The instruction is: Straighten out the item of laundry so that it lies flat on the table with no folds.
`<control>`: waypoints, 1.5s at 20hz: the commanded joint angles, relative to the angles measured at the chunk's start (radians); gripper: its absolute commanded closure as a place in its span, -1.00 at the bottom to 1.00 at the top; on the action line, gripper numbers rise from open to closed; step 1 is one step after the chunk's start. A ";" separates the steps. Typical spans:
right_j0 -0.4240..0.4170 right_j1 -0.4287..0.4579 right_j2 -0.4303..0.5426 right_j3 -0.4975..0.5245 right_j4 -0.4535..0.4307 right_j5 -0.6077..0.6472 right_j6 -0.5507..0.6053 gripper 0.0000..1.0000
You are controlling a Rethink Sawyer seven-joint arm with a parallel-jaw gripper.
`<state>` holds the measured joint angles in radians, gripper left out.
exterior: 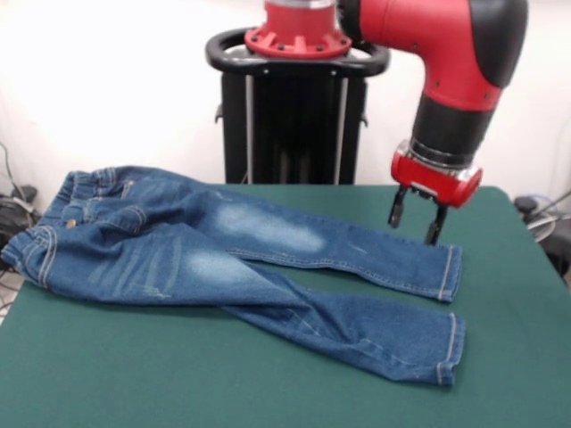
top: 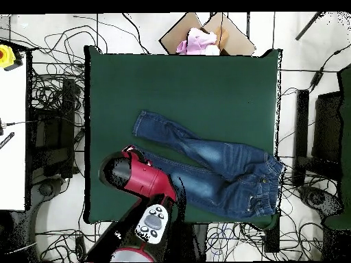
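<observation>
1. Front view: small pair of blue denim jeans (exterior: 223, 259) with faded whitish patches, spread on the dark green felt-covered counter (exterior: 268, 383). Elastic waistband at picture left, hanging a little over the counter's left edge; both legs run toward picture right.
2. Front view: far leg lies fairly straight; near leg angles toward the front edge, and the fabric creases where the legs meet. Hems lie apart at picture right.
3. Front view: red and black arm ends in a red end effector (exterior: 417, 218) with two dark fingers, parted, gripping nothing, poised just above the far leg's hem.
4. Overhead view: jeans (top: 212, 164) lie in the counter's (top: 178, 82) lower half, waistband near the right edge.
5. Overhead view: the fingers are hidden; their opening cannot be told here.
6. Overhead view: open cardboard box (top: 206, 34) holding pink cloth, beyond the counter's top edge.
</observation>
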<state>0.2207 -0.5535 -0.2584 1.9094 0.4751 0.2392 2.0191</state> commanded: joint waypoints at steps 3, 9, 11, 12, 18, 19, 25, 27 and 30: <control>-0.109 0.062 0.105 -0.019 -0.102 -0.150 0.092 -1.00; -0.141 0.067 0.124 -0.049 -0.120 -0.177 0.116 -1.00; -0.148 0.074 0.136 -0.052 -0.128 -0.190 0.118 -1.00; -0.150 0.077 0.136 -0.057 -0.130 -0.192 0.118 -1.00; -0.171 0.117 0.167 -0.091 -0.139 -0.212 0.118 -1.00; -0.163 0.122 0.159 -0.102 -0.134 -0.195 0.116 -1.00; -0.114 0.183 0.125 -0.158 -0.093 -0.202 0.145 -1.00; -0.128 0.211 0.153 -0.167 -0.099 -0.279 0.165 -1.00; -0.146 0.221 0.185 -0.181 -0.101 -0.306 0.175 -1.00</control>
<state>0.0786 -0.4142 -0.2147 1.8235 0.3653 0.0280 2.0191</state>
